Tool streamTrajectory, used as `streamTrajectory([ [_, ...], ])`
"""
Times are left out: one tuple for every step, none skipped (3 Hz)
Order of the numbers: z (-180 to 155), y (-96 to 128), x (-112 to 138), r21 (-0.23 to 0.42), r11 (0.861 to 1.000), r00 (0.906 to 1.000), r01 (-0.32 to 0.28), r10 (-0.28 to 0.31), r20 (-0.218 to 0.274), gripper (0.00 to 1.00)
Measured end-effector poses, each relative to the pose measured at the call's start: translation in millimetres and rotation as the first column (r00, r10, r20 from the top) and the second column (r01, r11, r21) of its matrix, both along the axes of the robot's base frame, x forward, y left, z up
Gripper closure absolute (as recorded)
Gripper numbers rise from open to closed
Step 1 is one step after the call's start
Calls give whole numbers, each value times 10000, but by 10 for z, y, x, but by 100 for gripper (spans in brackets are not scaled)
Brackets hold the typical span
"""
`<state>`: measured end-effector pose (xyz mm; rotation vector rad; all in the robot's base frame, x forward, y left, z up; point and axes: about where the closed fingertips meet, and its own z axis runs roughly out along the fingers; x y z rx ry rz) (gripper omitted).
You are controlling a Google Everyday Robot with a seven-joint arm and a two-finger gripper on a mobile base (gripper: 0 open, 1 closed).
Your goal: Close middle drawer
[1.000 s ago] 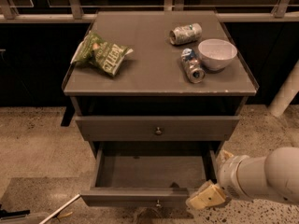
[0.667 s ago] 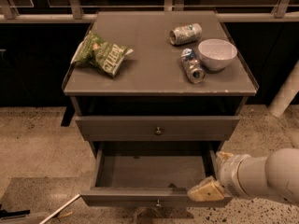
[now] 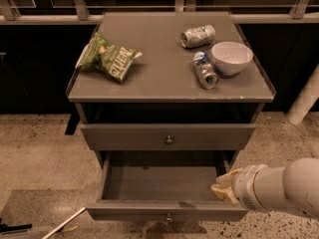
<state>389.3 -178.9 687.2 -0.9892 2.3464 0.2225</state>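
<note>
The middle drawer [image 3: 164, 183] is pulled far out, a shallow grey box with nothing in it. Its flat front [image 3: 124, 211] carries a small round knob [image 3: 169, 216]. Above it the upper drawer front [image 3: 124, 136] with its knob [image 3: 169, 139] sits nearly flush with the cabinet. The lowest drawer is hidden under the open one. My gripper [image 3: 223, 188], tan at the tip of a white arm [image 3: 279, 188], comes in from the right. It sits at the open drawer's right side, just behind the front panel's right end.
On the cabinet top [image 3: 164, 78] lie a green chip bag [image 3: 109, 58], two cans [image 3: 198, 36] [image 3: 205, 69] and a white bowl [image 3: 232, 58]. A white post [image 3: 304, 103] stands at the right. Speckled floor [image 3: 40, 153] surrounds the cabinet, and a rail runs behind it.
My gripper has shifted slightly from the front panel's right end to the drawer's right side. The drawer itself has not visibly moved.
</note>
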Motion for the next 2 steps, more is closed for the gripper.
streamTrajectory([
  [-87, 25, -8, 538, 9972, 9983, 528, -540, 201, 88],
  [-497, 145, -178, 1807, 9690, 9850, 1685, -1726, 72, 100],
])
